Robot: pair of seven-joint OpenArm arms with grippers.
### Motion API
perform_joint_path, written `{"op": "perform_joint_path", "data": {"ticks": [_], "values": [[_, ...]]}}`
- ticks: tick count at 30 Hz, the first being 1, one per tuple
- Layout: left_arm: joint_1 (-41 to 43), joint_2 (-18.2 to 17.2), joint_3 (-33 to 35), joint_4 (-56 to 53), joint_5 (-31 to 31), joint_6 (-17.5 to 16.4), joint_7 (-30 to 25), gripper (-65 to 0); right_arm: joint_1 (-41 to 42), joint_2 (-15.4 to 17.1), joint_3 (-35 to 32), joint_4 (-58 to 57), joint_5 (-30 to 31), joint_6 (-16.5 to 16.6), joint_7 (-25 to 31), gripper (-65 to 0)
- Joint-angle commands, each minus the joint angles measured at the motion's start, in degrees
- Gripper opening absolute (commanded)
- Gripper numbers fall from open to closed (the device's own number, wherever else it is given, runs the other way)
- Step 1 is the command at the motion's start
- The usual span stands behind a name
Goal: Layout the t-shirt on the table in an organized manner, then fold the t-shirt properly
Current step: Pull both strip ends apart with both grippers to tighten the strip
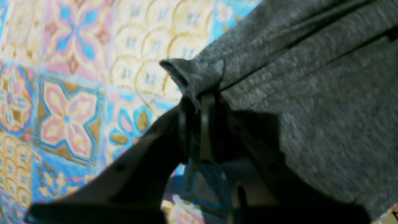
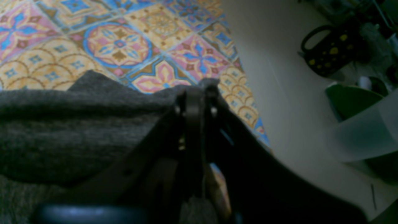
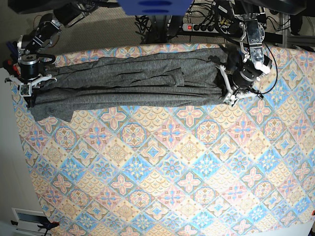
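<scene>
Dark grey t-shirt stretched in a long band along the far edge of the tile-print counter, left hand clenched on its bunched end, right hand clenched on the opposite end by the counter's side edge

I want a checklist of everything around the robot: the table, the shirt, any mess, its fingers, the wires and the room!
Surface: table with pastel tile print, mostly bare.
Job's things: grey t-shirt stretched in a long, wrinkled band along the far edge.
Clutter: nothing seen on the table.
Grippers: left gripper shut on the t-shirt's edge; right gripper shut on the other end.
Cables: black cable looping by the left arm; power strip behind the table.
Surroundings: pale floor, a dark yellow-spotted bag.
</scene>
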Motion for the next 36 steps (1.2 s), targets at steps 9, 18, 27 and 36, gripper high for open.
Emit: {"op": "perform_joint_path", "data": {"ticks": [9, 18, 27, 36], "values": [[1.2, -0.4, -0.1, 1.1, 0.1, 0.2, -0.7, -61.0, -2.7, 0.0, 1.2, 0.7, 4.6, -0.6, 1.3, -65.0], [2.1, 1.0, 0.3, 1.1, 9.2, 0.2, -0.3, -51.8, -3.0, 0.0, 1.5, -3.6, 4.3, -0.6, 1.1, -59.2], [4.5, 1.9, -0.1, 5.4, 10.5, 0.2, -0.8, -34.7, -3.0, 0.0, 1.7, -0.5, 4.8, -0.6, 1.3, -39.0], [4.3, 6.6, -1.7, 12.1, 8.4, 0.2, -0.8, -32.7, -0.2, -1.3, 8.1, 4.1, 9.0, -0.6, 1.4, -37.6]]}}
